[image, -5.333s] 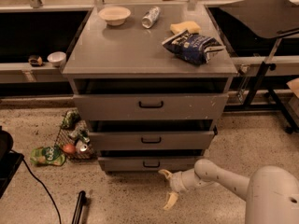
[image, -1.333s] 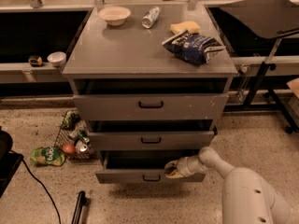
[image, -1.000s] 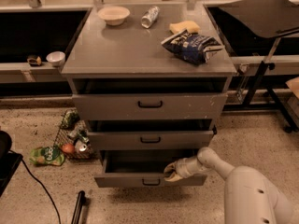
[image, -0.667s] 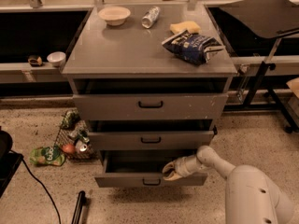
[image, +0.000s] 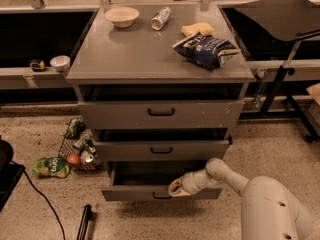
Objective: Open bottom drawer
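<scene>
The bottom drawer (image: pixel 131 192) is the lowest, shortest grey front of the cabinet, with a small black loop handle (image: pixel 161 197) at its centre. It stands pulled out part way, and its dark inside shows above the front panel. My gripper (image: pixel 176 188) is at the top edge of that front panel, just right of the handle, and my white arm (image: pixel 225 175) reaches in from the lower right. The mid-sized drawer (image: pixel 161 150) and the tall top drawer (image: pixel 160 115) sit above it, each slightly ajar.
On the cabinet top lie a bowl (image: pixel 122 16), a can (image: pixel 161 18), a yellow sponge (image: pixel 197 29) and a blue chip bag (image: pixel 206 49). A wire basket (image: pixel 77 146) of cans, a green packet (image: pixel 50 167) and a black stick (image: pixel 84 223) lie on the floor at left. A black table (image: pixel 280 14) stands at right.
The bottom drawer has slid out from nearly shut to part way open. My gripper went from just in front of the drawer to its top edge and came out with it.
</scene>
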Controlling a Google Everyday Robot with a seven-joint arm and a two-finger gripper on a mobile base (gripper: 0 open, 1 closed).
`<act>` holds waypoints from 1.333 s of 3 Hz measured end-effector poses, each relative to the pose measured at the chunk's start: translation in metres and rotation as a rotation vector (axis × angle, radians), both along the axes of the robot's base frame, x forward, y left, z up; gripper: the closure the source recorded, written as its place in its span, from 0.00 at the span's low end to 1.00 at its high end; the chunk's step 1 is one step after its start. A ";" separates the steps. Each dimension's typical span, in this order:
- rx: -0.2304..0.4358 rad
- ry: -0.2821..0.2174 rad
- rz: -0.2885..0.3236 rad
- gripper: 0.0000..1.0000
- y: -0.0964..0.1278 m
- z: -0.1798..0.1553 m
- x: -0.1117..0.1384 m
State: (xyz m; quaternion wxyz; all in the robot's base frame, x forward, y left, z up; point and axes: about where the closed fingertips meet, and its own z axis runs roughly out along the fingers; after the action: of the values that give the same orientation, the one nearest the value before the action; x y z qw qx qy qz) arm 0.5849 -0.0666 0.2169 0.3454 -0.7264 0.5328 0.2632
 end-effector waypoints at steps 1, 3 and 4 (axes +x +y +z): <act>0.000 0.000 0.000 0.35 0.000 0.000 0.000; 0.004 -0.003 -0.002 0.00 0.001 0.001 -0.002; 0.006 0.037 -0.009 0.00 0.002 -0.007 -0.007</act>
State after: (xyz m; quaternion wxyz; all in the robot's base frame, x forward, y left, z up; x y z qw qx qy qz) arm 0.5775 -0.0643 0.2096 0.3390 -0.7180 0.5413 0.2766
